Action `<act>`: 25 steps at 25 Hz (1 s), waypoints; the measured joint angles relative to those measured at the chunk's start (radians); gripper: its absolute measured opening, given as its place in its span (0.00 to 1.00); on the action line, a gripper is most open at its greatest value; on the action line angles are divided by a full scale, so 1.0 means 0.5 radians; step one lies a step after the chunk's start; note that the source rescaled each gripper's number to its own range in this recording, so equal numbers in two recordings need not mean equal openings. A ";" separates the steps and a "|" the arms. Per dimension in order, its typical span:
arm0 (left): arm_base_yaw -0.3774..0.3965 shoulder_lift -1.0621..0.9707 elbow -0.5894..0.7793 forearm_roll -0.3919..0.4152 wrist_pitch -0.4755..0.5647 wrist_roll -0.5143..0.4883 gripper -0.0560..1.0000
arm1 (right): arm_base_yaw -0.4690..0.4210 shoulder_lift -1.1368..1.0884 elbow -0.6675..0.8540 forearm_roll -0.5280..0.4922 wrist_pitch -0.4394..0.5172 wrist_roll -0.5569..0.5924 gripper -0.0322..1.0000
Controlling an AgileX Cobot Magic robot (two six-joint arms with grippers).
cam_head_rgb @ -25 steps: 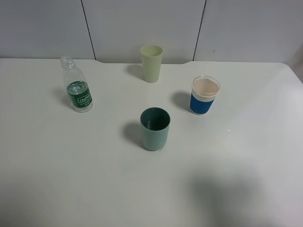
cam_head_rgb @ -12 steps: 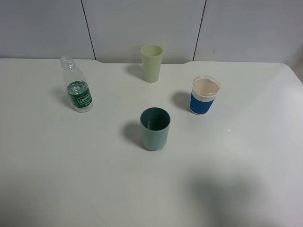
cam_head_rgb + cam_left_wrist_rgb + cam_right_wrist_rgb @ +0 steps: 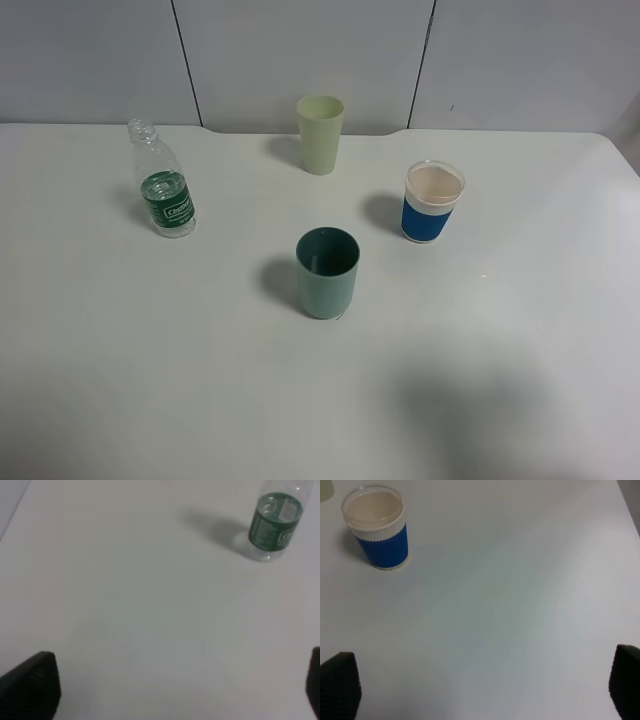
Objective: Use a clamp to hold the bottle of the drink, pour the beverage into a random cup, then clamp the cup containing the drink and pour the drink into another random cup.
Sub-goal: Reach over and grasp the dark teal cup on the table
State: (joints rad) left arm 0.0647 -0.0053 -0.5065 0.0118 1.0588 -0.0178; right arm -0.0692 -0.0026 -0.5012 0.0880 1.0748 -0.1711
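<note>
Left gripper [image 3: 172, 687], right gripper [image 3: 482, 685] spread wide, empty. Uncapped bottle [image 3: 165, 190] could be knocked or oversqueezed at grasp; spill thereby caused.

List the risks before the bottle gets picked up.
1. The bottle has no cap and is partly full: a hard squeeze or early tilt could spill onto the table.
2. The dark teal cup stands free and looks light: a nudge from the bottle could tip it.
3. The blue-banded cup stands nearby and could get knocked.
</note>
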 joint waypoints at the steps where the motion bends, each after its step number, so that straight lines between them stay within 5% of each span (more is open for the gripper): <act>1: 0.000 0.000 0.000 0.000 0.000 0.000 1.00 | 0.000 0.012 0.000 0.002 0.000 0.000 1.00; 6: 0.000 0.000 0.000 0.000 0.000 0.000 1.00 | 0.000 0.209 -0.014 0.002 -0.019 0.000 1.00; 14: 0.000 0.000 0.000 0.000 0.000 0.000 1.00 | 0.000 0.743 -0.146 0.021 -0.397 -0.097 1.00; 25: 0.000 0.000 0.000 0.000 0.000 0.002 1.00 | 0.000 1.323 -0.157 0.352 -0.846 -0.418 1.00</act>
State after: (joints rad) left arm 0.0647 -0.0053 -0.5065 0.0118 1.0588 -0.0169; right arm -0.0692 0.6589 -0.5799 0.2638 0.6516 -0.3802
